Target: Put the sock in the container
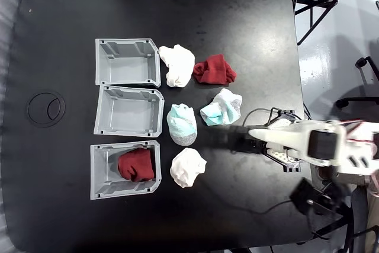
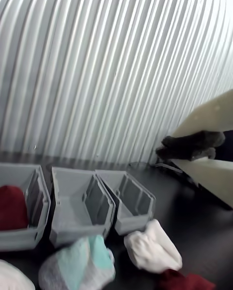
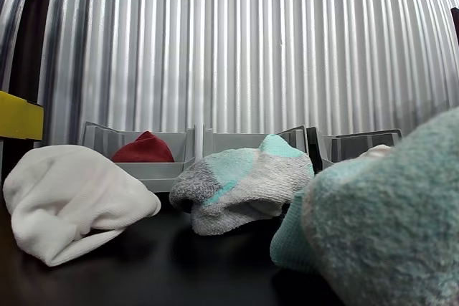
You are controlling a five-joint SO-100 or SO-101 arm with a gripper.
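Observation:
Three light grey containers stand in a column at the left of the fixed view: top (image 1: 127, 62), middle (image 1: 129, 111) and bottom (image 1: 105, 173). A dark red sock (image 1: 136, 164) lies inside the bottom one. Five loose socks lie to their right: white (image 1: 177, 64), dark red (image 1: 214, 69), teal and white (image 1: 221, 108), teal and grey (image 1: 182, 124), white (image 1: 188, 167). My gripper (image 1: 253, 133) hangs right of the socks, well apart from them. In the wrist view my gripper (image 2: 165, 152) looks shut with nothing in it, raised above the bins (image 2: 77, 207).
The black table (image 1: 177, 4) ends at the right near the arm's base, where cables (image 1: 314, 197) lie. A corrugated metal wall (image 3: 251, 48) stands behind the bins. A circular mark (image 1: 46, 108) sits left of the bins.

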